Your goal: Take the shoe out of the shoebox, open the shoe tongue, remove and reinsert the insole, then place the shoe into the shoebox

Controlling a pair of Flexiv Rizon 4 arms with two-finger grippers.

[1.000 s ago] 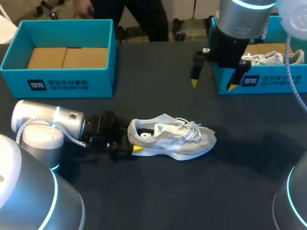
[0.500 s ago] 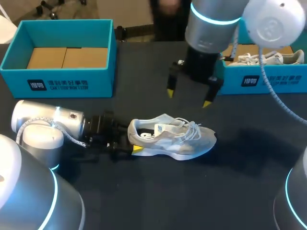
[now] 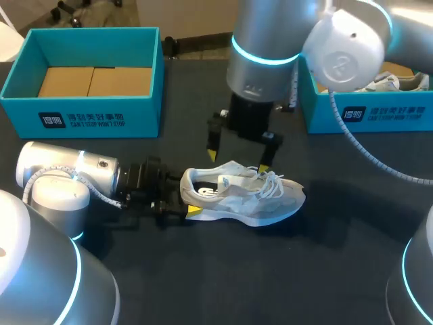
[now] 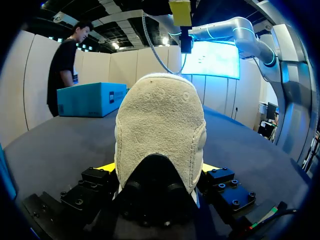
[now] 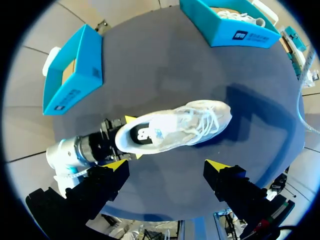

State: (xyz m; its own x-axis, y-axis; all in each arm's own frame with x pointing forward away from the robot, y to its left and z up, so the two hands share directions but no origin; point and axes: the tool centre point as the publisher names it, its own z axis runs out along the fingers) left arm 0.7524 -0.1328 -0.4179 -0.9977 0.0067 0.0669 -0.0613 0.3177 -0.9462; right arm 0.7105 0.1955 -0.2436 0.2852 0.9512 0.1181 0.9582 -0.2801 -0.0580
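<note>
Table [image 3: 338, 271]: dark, matte top, one flat surface, runs across whole head view.

Directly on it, 3 things:
- L box [image 3: 81, 118]: teal, open, no lid, far-left part of table. Dark print on front wall, brown cardboard floor inside.
- R box [image 3: 369, 115]: same teal, also open, far-right part, print on front wall. Partly hidden behind an arm. Well apart from L box.
- shoe [image 3: 243, 196]: white/grey sneaker, upright on its sole near mid-table, nearer the robot than both boxes. Heel twd L, toe twd R, laces loose on top. Touches neither box.
</note>
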